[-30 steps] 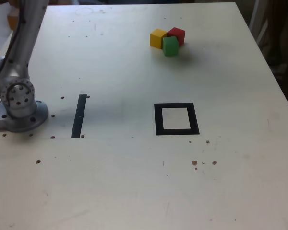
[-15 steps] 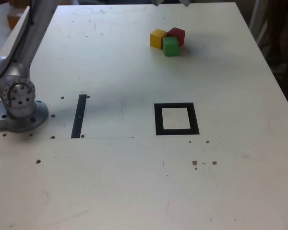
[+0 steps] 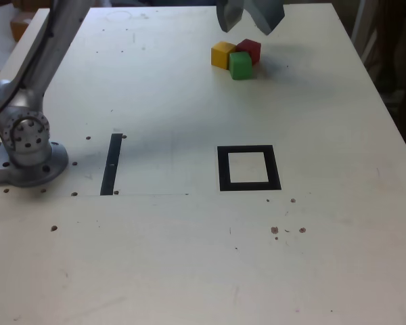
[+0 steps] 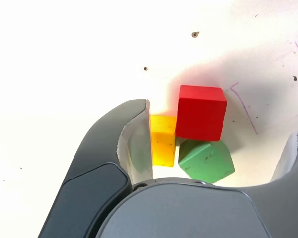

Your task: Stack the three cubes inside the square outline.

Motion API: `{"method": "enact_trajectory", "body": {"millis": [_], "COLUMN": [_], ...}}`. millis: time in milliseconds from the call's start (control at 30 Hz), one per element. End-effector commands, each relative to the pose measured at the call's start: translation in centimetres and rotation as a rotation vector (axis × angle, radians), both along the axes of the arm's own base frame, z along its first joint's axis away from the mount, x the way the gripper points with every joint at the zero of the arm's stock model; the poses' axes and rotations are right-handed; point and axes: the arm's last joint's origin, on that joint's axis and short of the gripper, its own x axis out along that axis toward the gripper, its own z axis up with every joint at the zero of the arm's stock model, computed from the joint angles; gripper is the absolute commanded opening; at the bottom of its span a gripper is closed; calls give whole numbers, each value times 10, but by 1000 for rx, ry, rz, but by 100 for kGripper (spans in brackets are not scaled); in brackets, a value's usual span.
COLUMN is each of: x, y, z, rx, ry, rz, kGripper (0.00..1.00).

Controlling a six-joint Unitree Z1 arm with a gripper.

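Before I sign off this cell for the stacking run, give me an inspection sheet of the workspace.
Surface: pale table, scuffed, with small dark specks and holes.
Job's things: red cube, yellow cube and green cube clustered together at the far side, unstacked; square outline has nothing inside.
Clutter: black strip near the arm base.
Gripper: above the cubes, jaws wide open, holding nothing.
Cables: one dark lead at the base, at the exterior view's left edge.
Surroundings: dark, indistinct shapes beyond the table's edges.
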Motion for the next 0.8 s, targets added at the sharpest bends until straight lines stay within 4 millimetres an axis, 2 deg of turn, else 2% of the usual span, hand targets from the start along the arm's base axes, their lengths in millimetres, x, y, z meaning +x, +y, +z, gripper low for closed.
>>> {"method": "enact_trajectory", "body": {"millis": [0,333,767], "x": [2,5,14], "y": [1,3,7], "z": [-7,-21,-26], "rx": [-6,-7,29], "ry": [9,11,-30], "rz": [-3,-6,-35], "kGripper": [95,94,93]}}
